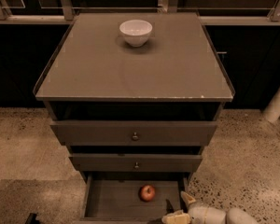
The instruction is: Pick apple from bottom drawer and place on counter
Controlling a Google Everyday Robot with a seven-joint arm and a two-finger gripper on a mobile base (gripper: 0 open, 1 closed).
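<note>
The small red apple (147, 193) lies on the plank floor of the open bottom drawer (111, 200), right of its middle. My gripper (180, 208) is low at the drawer's front right corner, just right of and nearer than the apple, not touching it. Its two pale fingers (187, 199) stand apart, open and empty. The arm runs off to the lower right. The counter (130, 71) is the flat grey-brown cabinet top above, with a chipped pale front edge.
A white bowl (136, 31) stands on the counter near its back middle. Two wider drawers with brass knobs (135, 136) are partly pulled out above the bottom drawer. A pale post (279, 101) stands at the right on the speckled floor.
</note>
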